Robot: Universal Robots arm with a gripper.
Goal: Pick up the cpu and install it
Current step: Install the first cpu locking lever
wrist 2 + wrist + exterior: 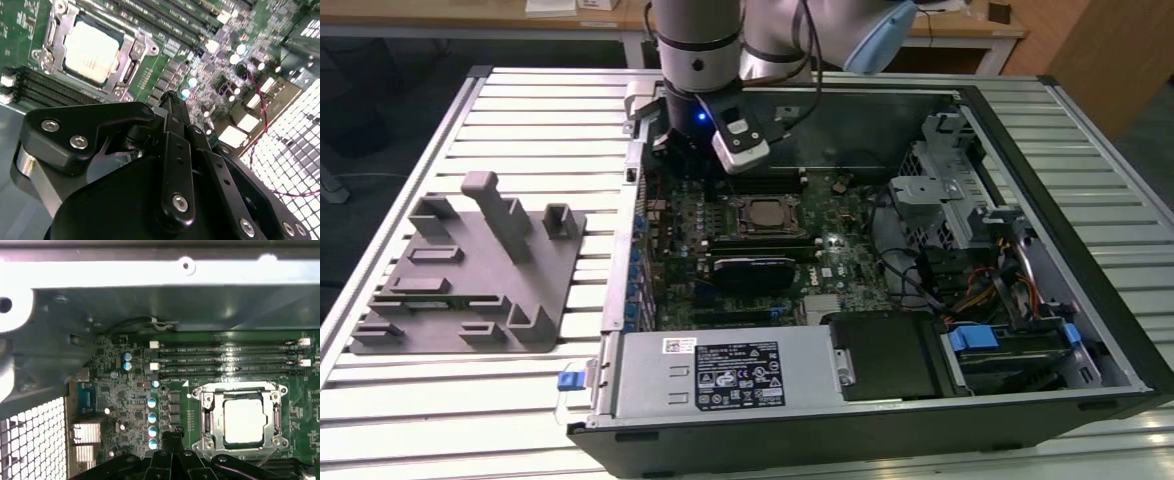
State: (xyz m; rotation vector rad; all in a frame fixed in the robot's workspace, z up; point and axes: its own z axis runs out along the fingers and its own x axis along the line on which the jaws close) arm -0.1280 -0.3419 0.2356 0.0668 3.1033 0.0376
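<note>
— What are the jaws doing?
— They're pressing together on nothing, hanging just beside the socket point(210, 412), over the motherboard point(125, 405).
— And the cpu point(91, 51)?
— It's lying flat inside the socket's metal frame, seemingly seated, which would be why the jaws are carrying nothing. I'm counting one cpu, one socket.

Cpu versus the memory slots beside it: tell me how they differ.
Shape: the cpu is one flat square, while the memory slots are long narrow strips in parallel rows. Colour: the cpu's top is pale silver-white; the memory slots are dark. Surround: a metal socket frame rings the cpu; the memory slots have white clips at their ends. Both lie flat on the green motherboard.
</note>
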